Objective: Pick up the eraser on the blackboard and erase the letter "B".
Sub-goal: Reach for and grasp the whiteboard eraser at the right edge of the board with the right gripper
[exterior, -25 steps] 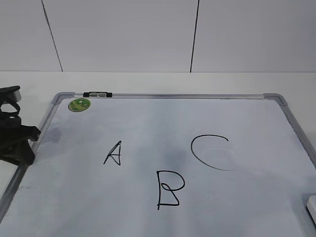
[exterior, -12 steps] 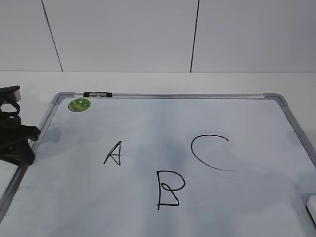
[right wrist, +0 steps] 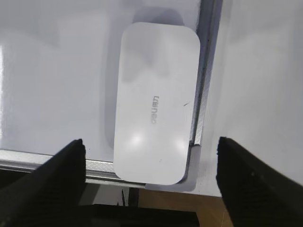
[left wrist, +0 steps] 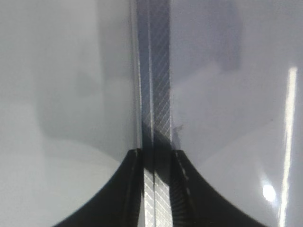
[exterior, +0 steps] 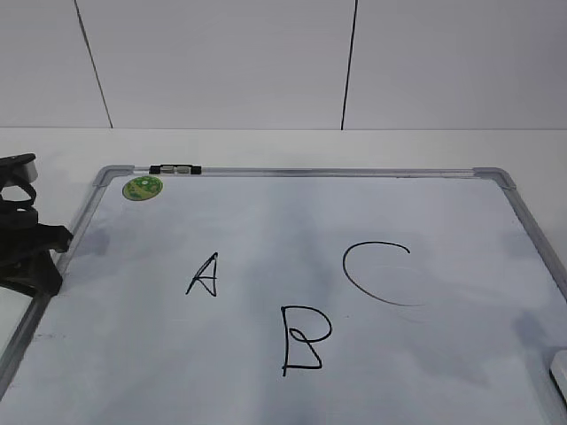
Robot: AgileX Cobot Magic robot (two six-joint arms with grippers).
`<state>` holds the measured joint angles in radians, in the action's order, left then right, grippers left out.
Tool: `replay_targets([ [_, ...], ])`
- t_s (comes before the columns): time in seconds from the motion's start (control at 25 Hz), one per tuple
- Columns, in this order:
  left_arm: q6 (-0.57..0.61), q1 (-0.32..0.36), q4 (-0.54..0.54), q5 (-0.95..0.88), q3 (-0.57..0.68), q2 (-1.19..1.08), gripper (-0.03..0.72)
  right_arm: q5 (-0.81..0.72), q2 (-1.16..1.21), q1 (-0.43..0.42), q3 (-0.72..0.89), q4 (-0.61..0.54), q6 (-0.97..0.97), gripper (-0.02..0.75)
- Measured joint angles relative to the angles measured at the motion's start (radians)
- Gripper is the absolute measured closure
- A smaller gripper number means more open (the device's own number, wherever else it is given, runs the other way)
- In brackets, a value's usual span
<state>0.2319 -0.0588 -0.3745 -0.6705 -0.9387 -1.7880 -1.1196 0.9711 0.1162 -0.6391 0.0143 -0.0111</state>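
Observation:
The blackboard (exterior: pixel 266 212) is a white dry-erase board lying flat, with a silver frame. The letter "B" (exterior: pixel 304 338) is drawn in black at the front middle. The eraser (right wrist: pixel 156 104), a flat white block with grey print, lies in the board's front right corner against the frame; only its edge shows in the exterior view (exterior: pixel 560 372). My right gripper (right wrist: pixel 149 142) is open wide and hovers over the eraser's near end, not touching it. It is out of the exterior view. My left gripper (left wrist: pixel 156 151) is closed on the board's left frame (left wrist: pixel 158 85), seen at the left of the exterior view (exterior: pixel 40 257).
A black "A" (exterior: pixel 204 276) is left of the "B" and a black "C" (exterior: pixel 372 274) is to its right. A round green magnet (exterior: pixel 143 187) and a small black clip (exterior: pixel 174 169) are at the far left corner. White table surrounds the board.
A faint shadow on the board has drifted from the middle toward the front right corner. The left gripper, the eraser and the letters have not moved.

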Motion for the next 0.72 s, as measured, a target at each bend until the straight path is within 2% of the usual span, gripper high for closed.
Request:
replay_targets([
  [0.36, -0.002, 0.000, -0.002, 0.000, 0.000, 0.000, 0.569, 0.192, 0.027, 0.000, 0.136, -0.014, 0.028, 0.062],
  [0.72, -0.002, 0.000, -0.002, 0.000, 0.000, 0.000, 0.571, 0.228, 0.062, 0.000, 0.145, -0.002, 0.034, 0.064],
])
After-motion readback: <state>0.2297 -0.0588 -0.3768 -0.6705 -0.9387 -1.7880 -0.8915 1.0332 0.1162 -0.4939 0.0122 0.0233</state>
